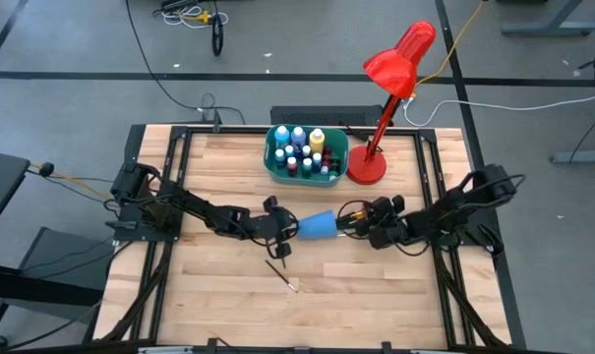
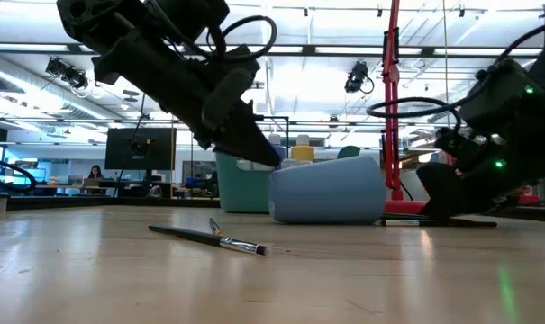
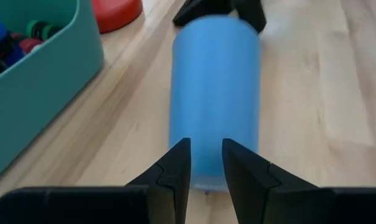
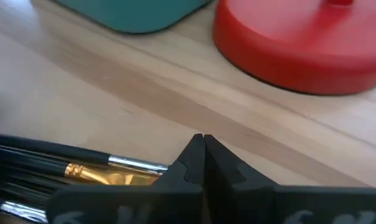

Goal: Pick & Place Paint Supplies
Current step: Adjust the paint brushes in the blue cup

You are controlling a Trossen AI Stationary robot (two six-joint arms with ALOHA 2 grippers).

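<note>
A blue cup [image 1: 317, 226] [image 3: 215, 93] lies on its side at mid-table. My left gripper [image 1: 285, 232] [image 3: 206, 165] is at the cup's end toward the table's left, fingers a little apart. My right gripper [image 1: 364, 232] [image 4: 204, 155] is shut, low over the table at the cup's other end. A bundle of dark paintbrushes [image 4: 63, 174] with a gold ferrule lies right beside it. Two loose paintbrushes lie nearer the front edge. The paint bottles [image 1: 299, 149] stand in the teal tub [image 1: 273, 167]. My left gripper comes slanting down from the table's left onto the upper edge of the cup's left end [image 2: 277, 171]. Blue shows in the narrow gap between its fingers [image 3: 175, 168], and the cup is wider than that gap. The fingers hide whether they pinch anything. The cup lies on the table. My right gripper's shut fingers [image 4: 194, 165] stand against the brush bundle's ferrule end [image 4: 144, 169]; I cannot tell whether they touch it.
The red desk lamp's round base [image 1: 366, 169] [image 4: 299, 43] stands just right of the tub at the far side, its arm leaning over the table's far right. Bare wood lies toward the near edge around the loose brushes.
</note>
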